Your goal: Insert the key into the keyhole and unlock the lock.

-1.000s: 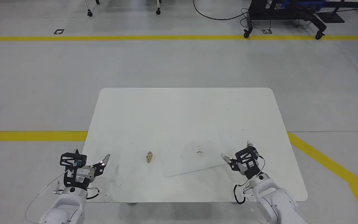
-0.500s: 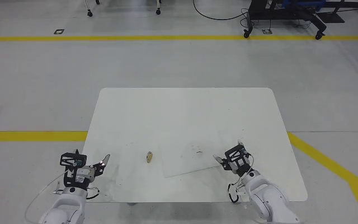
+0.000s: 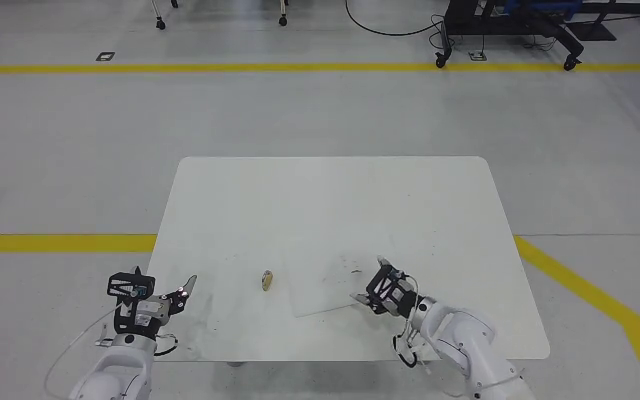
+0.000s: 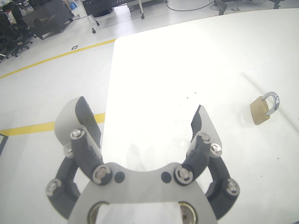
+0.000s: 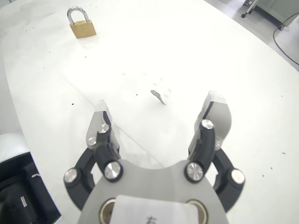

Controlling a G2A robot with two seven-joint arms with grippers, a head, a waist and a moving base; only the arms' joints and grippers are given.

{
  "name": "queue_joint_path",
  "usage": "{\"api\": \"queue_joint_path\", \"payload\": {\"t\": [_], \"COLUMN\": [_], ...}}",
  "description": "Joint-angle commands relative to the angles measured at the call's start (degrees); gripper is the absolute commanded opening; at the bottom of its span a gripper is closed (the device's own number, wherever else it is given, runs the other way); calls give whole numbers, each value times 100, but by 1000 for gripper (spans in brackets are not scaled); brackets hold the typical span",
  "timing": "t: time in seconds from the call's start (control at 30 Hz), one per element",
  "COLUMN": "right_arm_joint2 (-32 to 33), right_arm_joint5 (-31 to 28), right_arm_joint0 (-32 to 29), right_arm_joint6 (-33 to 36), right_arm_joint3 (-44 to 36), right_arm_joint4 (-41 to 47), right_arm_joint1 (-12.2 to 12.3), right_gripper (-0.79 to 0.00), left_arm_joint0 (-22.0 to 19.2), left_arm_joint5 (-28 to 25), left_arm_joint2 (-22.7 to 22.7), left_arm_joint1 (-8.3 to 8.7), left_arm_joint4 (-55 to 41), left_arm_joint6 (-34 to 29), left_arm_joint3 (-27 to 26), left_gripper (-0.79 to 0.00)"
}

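A small brass padlock (image 3: 267,280) (image 4: 260,113) (image 5: 83,29) with a silver shackle lies on the white table (image 3: 330,200), near the front edge and left of centre. A small silver key (image 3: 354,267) (image 5: 158,96) lies to its right on a thin clear sheet (image 3: 335,285). My right gripper (image 3: 372,285) (image 5: 161,108) stands open just right of the key, nothing between its fingers. At the table's front left corner my left gripper (image 3: 178,290) (image 4: 140,113) is open and empty, well left of the padlock.
The sheet's front edge (image 5: 130,136) runs under the right gripper. Wheeled carts (image 3: 500,30) stand on the floor beyond the table, and yellow floor lines (image 3: 80,242) pass on both sides.
My right gripper has moved left along the front of the table, from right of the sheet to just beside the key. The left arm has kept still.
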Motion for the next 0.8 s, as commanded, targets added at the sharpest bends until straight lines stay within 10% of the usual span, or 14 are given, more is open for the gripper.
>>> {"api": "queue_joint_path", "payload": {"t": [0.0,0.13,0.43,0.57,0.77], "right_arm_joint2": [-134,-414,-755,-835,-742], "right_arm_joint5": [-99,-16,153,208,246], "right_arm_joint0": [188,481,856,943,955], "right_arm_joint6": [183,464,666,661,477], "right_arm_joint3": [124,339,630,687,685], "right_arm_joint4": [-1,-79,-198,-219,-223], "right_arm_joint1": [-16,-65,-135,-154,-138], "right_gripper": [-228,-403,-514,-773,-785], "left_arm_joint0": [0,0,0,0,0], "left_arm_joint5": [0,0,0,0,0], "left_arm_joint2": [0,0,0,0,0], "left_arm_joint1": [0,0,0,0,0], "left_arm_joint4": [0,0,0,0,0], "left_arm_joint6": [0,0,0,0,0], "left_arm_joint3": [0,0,0,0,0], "left_gripper": [0,0,0,0,0]}}
